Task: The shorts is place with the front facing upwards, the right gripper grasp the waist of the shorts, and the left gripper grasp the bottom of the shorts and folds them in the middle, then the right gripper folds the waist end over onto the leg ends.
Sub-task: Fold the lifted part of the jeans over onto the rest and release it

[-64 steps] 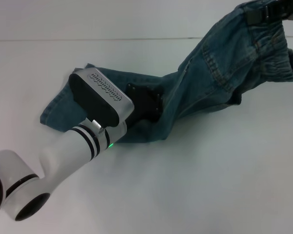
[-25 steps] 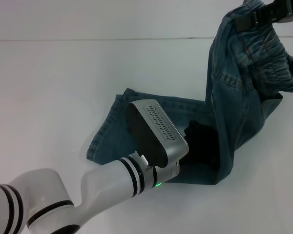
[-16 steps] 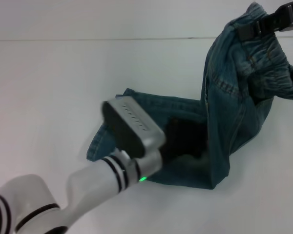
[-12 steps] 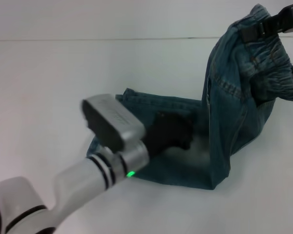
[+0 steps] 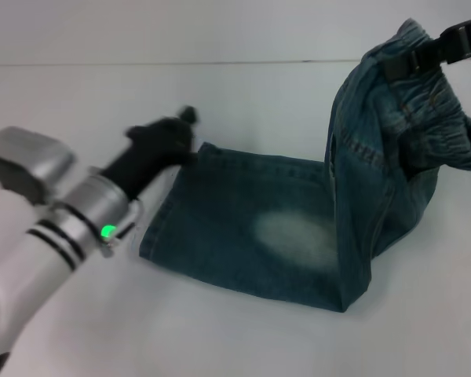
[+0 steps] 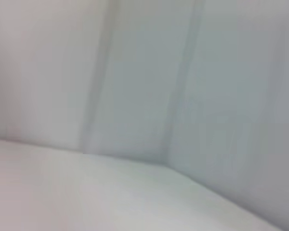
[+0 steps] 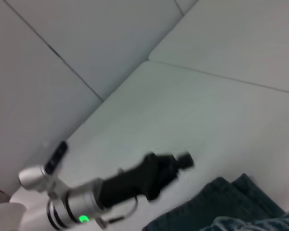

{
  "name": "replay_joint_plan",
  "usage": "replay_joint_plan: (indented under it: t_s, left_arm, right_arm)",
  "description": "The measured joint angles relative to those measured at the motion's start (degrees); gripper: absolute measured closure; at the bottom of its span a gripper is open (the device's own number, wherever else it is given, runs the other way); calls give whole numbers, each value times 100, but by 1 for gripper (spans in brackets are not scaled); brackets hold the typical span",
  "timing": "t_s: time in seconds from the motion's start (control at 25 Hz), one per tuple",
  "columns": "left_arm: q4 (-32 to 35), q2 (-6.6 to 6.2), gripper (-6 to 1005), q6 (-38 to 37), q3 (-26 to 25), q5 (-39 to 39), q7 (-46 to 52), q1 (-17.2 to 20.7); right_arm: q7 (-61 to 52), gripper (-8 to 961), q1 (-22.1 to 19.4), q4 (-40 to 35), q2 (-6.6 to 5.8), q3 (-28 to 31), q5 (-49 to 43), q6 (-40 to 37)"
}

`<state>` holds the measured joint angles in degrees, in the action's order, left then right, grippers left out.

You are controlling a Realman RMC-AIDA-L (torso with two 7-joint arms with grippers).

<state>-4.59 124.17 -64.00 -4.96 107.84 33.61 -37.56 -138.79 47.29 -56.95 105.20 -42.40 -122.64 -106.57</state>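
Note:
The shorts (image 5: pixel 251 228) lie folded lengthwise on the white table, with a pale faded patch (image 5: pixel 294 236) facing up. Their leg hems (image 5: pixel 166 214) rest flat at the left end. The puckered waist (image 5: pixel 424 110) is lifted off the table at the upper right, and the right gripper (image 5: pixel 399 64) is shut on it. The left gripper (image 5: pixel 182 126) hovers just off the far left corner of the hems, apart from the cloth and holding nothing. It also shows in the right wrist view as the left gripper (image 7: pixel 176 163), above a corner of denim (image 7: pixel 221 202).
The white table (image 5: pixel 220 330) stretches bare on all sides of the shorts, and its back edge (image 5: pixel 180 63) meets a pale wall. The left wrist view shows only the white tabletop (image 6: pixel 86 192) and wall panels (image 6: pixel 183 72).
The left gripper has come off the middle of the shorts and swung up and to the left, baring the pale patch. The right gripper still holds the raised waist, almost unmoved.

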Motion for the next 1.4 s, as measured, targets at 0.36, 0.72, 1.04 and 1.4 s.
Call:
replay_joint_plan:
  t_s: [0.36,0.72,1.04,1.4]
  left_arm:
    - [655,-58,989,-481,-993,-1,752,509]
    - [713,-70,988,-575,-1296,-8,800,753]
    - [724,-95,987,-579,-1591,-10,820,834]
    - [732,-104,986,-579,-1604,-10,822,886]
  right_arm:
    - [759,849,539,733,59,-637,-400,481]
    - [1063,850,1466,1142,632,-1452,-1114,1007]
    - [1241,850,1903,1165,1118,-2020,-1192,1211]
    - [1310,849,2031,1172,1371,-2336,-1200,1507]
